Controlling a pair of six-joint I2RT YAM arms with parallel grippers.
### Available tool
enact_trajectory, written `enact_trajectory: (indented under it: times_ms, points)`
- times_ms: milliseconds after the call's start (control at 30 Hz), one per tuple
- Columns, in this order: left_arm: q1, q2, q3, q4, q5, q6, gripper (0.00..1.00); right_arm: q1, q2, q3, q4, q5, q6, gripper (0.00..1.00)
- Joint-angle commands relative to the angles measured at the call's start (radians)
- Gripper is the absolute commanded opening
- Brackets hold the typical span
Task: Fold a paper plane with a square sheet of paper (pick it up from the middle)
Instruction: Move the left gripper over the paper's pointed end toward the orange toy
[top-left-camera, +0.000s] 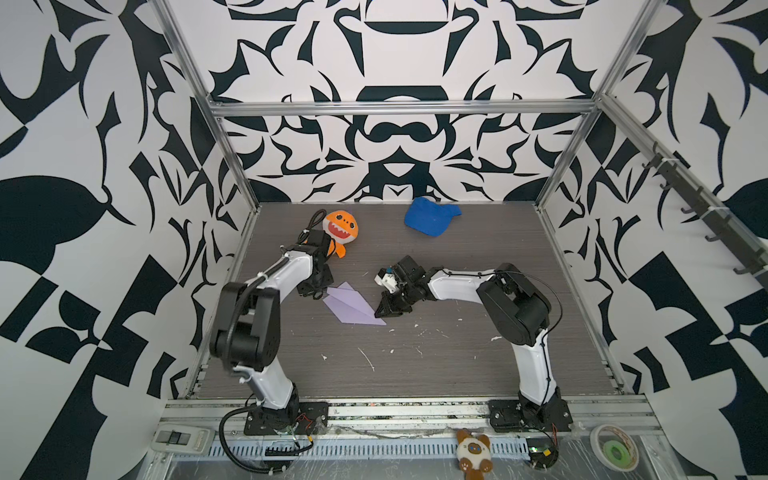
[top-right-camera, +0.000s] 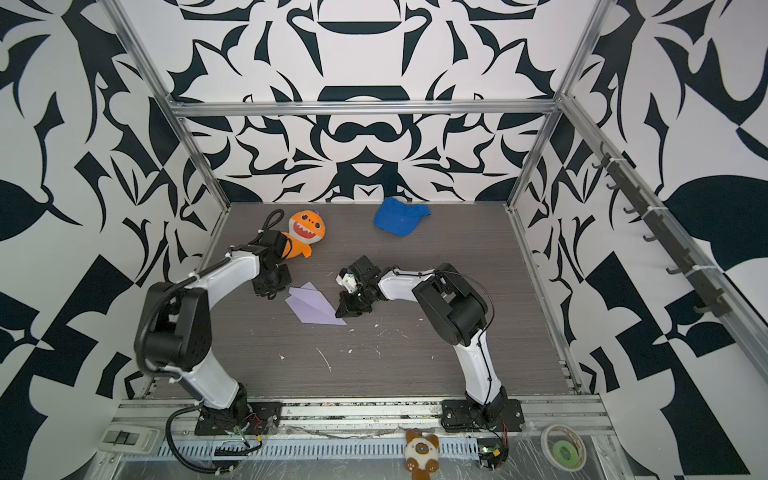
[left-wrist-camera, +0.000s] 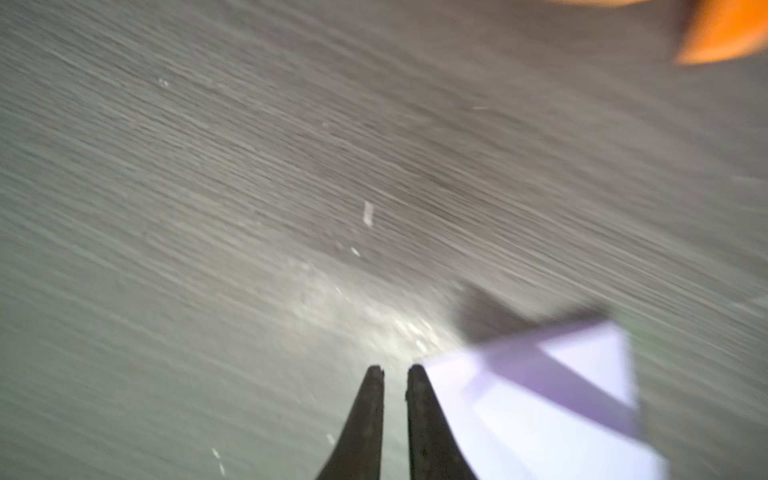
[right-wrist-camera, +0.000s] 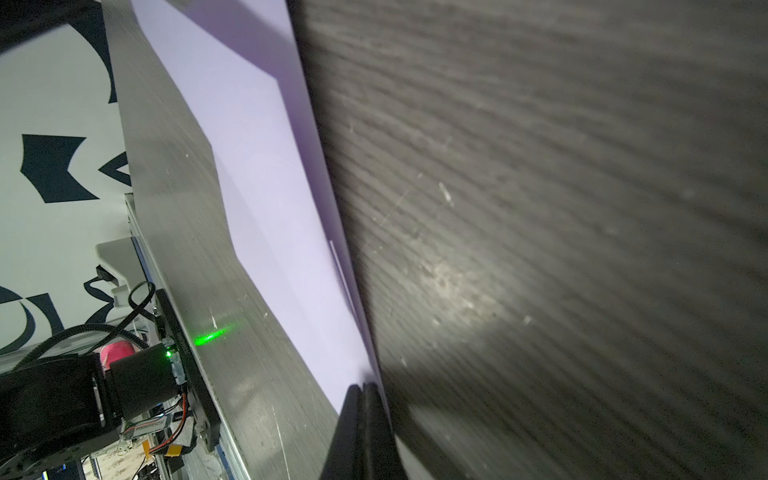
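The square sheet of paper lies folded as a pale-lavender paper plane (top-left-camera: 351, 307) (top-right-camera: 311, 307) flat on the grey table, its point toward the front right. My left gripper (top-left-camera: 318, 293) (left-wrist-camera: 395, 370) hovers at the plane's rear left corner. Its jaws stand open by a narrow gap with nothing between them, and the paper (left-wrist-camera: 540, 415) lies just beside one finger. My right gripper (top-left-camera: 380, 309) (right-wrist-camera: 363, 388) is shut, with its tips resting against the plane's long right edge (right-wrist-camera: 266, 187) near the nose. No paper shows between its jaws.
An orange plush shark (top-left-camera: 340, 228) sits right behind the left wrist, and a blue cap (top-left-camera: 430, 216) lies at the back. Small white scraps (top-left-camera: 370, 359) dot the front of the table. A bear-like plush (top-left-camera: 473, 453) and a tape roll (top-left-camera: 615, 449) lie beyond the front rail.
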Motion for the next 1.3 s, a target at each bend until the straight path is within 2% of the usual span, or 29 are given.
enact_trajectory:
  times_ms: [0, 200, 567, 767, 967, 1267]
  points:
    - [-0.087, -0.088, -0.063, 0.026, 0.139, -0.022, 0.17, 0.002, 0.046, -0.044, -0.134, 0.165, -0.006, 0.0]
    - [-0.22, -0.051, -0.102, 0.076, 0.236, 0.016, 0.14, 0.006, 0.056, -0.033, -0.148, 0.169, -0.009, 0.0]
    - [-0.25, 0.123, -0.051, 0.075, 0.283, 0.113, 0.08, 0.005, 0.064, -0.027, -0.149, 0.166, -0.004, 0.0]
    - [-0.249, 0.185, -0.012, 0.002, 0.194, 0.134, 0.07, 0.005, 0.066, -0.03, -0.151, 0.167, -0.003, 0.0]
    - [-0.238, 0.235, 0.029, -0.1, 0.042, 0.133, 0.07, 0.006, 0.069, -0.029, -0.157, 0.168, -0.008, 0.0]
    - [-0.156, 0.288, 0.073, -0.126, -0.025, 0.123, 0.07, 0.006, 0.072, -0.032, -0.15, 0.169, -0.006, 0.0]
